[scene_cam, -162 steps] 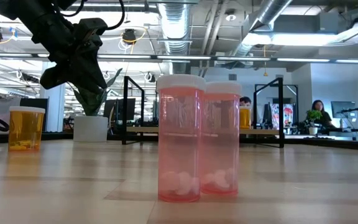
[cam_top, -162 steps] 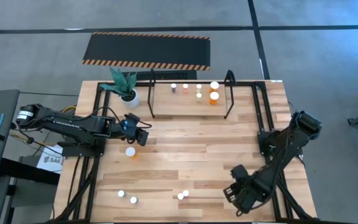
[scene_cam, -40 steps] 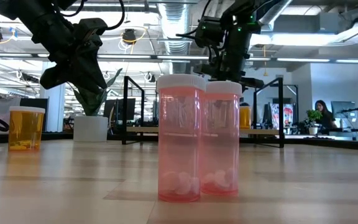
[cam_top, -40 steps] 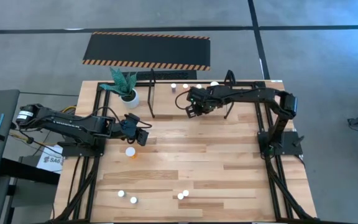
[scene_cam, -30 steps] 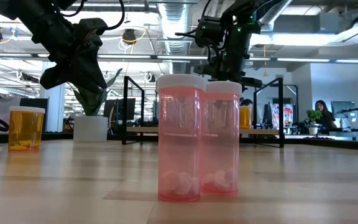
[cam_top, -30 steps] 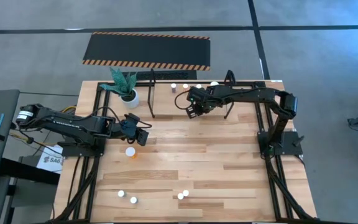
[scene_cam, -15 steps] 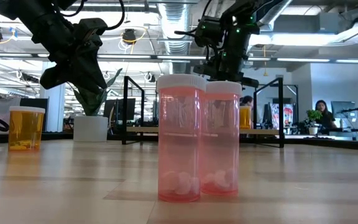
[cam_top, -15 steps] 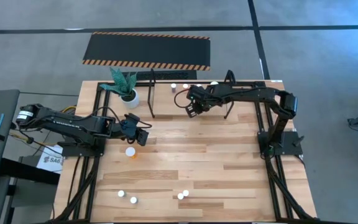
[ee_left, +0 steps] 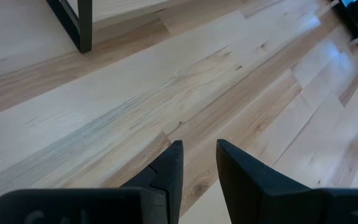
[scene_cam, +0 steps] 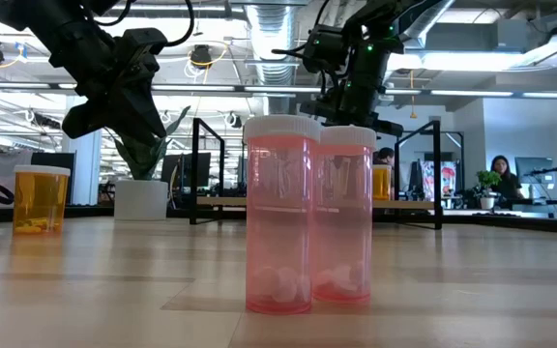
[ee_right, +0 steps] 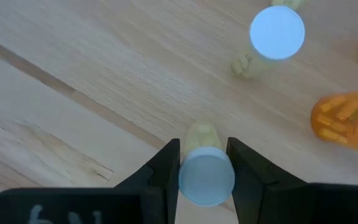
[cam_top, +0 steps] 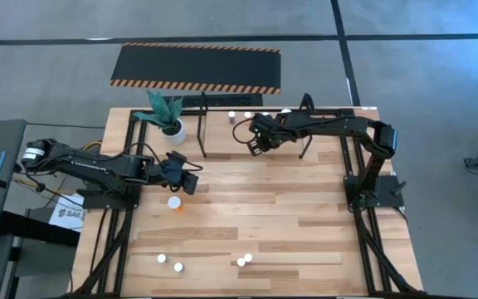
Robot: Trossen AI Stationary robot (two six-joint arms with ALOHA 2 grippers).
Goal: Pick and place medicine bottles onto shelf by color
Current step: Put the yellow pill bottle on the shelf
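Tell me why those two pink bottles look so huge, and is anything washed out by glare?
Low view: the two pink white-capped pill bottles stand right by the lens, so they loom large; ceiling lights behind are bright.
Right wrist view: the round white cap glares bluish-white, featureless.
High view: the pale wooden table is evenly lit, with soft shadows.
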